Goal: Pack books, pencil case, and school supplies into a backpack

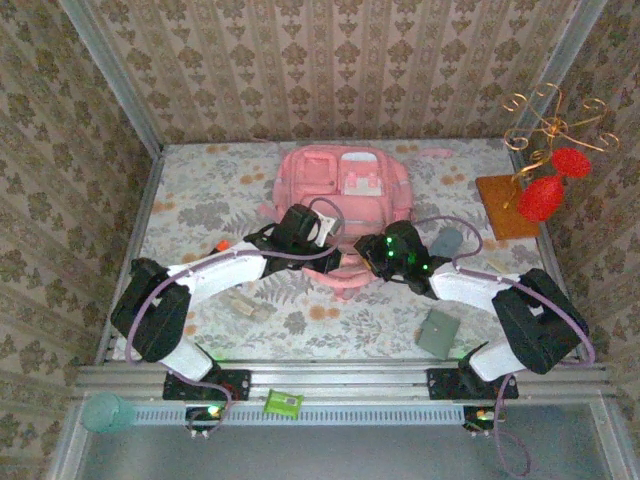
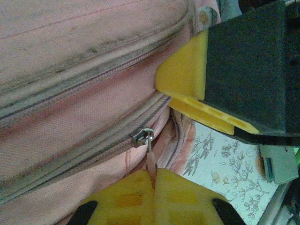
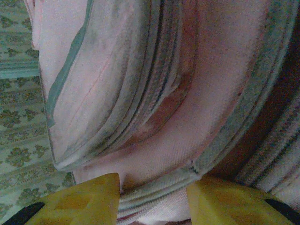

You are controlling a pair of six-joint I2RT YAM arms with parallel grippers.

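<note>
Patterned wallpaper closed in a bench [image 1: 200,205] covered with a floral cloth. The pink backpack [image 1: 340,185] lay at its far middle, with both arms reaching to its near edge. The left pincer [image 2: 153,185] was clamped tight on the pink zip pull [image 2: 151,157] of one pocket. The right pincer [image 3: 153,204] stood part open astride a zip-edged fold of the backpack; whether it pinched the fabric could not be told.
</note>
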